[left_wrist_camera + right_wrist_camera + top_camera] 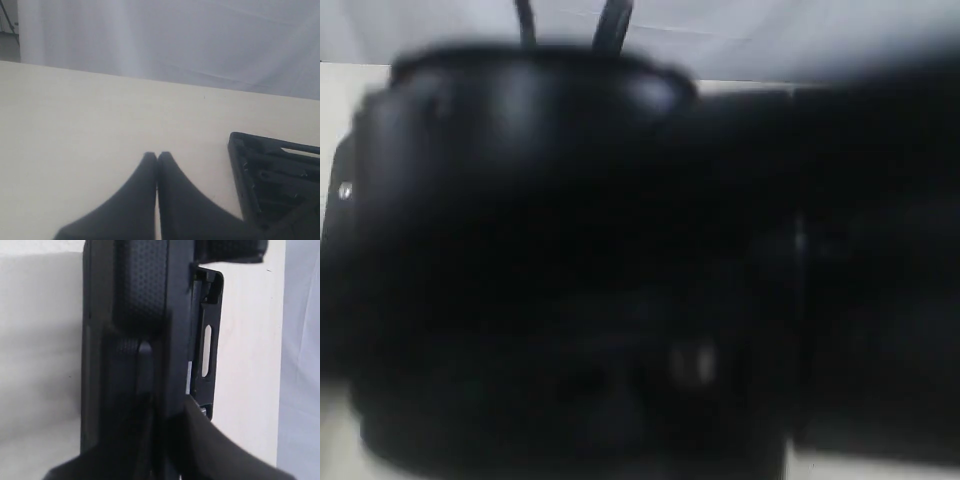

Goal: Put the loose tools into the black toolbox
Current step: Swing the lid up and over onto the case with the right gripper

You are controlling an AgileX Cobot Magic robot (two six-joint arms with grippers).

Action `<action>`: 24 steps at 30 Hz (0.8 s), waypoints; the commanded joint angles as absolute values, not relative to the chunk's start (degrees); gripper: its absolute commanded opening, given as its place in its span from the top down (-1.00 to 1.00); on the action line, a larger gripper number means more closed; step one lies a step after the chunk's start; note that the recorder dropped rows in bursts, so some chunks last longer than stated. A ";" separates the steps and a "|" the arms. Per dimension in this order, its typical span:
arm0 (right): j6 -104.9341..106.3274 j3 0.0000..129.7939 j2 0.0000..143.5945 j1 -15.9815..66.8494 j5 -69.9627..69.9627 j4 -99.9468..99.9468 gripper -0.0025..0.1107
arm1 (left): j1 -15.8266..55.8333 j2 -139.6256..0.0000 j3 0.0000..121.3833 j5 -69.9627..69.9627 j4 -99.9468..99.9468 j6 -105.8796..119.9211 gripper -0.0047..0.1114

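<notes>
The black toolbox (145, 295) fills the middle of the right wrist view, one textured half seen edge-on, with the slot handle (206, 350) of the other half beside it. My right gripper (166, 397) is shut on the edge of that textured half, one finger on each side of the wall. In the left wrist view my left gripper (157, 154) is shut and empty above the bare table, with a corner of the toolbox (275, 175) and its moulded recesses off to one side. The loose tools are out of view.
A blurred black mass (570, 250) right in front of the lens covers nearly all of the exterior view; what it is cannot be told. The cream table (75, 110) ends at a white curtain (175, 35).
</notes>
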State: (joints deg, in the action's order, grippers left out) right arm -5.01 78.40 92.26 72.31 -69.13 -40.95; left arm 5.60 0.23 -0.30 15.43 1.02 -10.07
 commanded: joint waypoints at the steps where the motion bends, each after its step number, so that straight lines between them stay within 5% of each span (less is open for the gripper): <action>1: 11.75 85.05 90.97 62.59 -63.43 -37.06 0.96 | 5.93 0.00 0.00 15.42 0.79 -10.05 0.92; 14: 53.87 97.22 102.85 29.17 -58.44 -2.82 0.96 | 5.93 0.00 0.00 15.42 1.06 -10.05 0.92; 24: 61.30 97.51 120.58 22.95 -46.08 -3.20 0.96 | 5.93 0.00 0.00 15.42 1.06 -10.05 0.92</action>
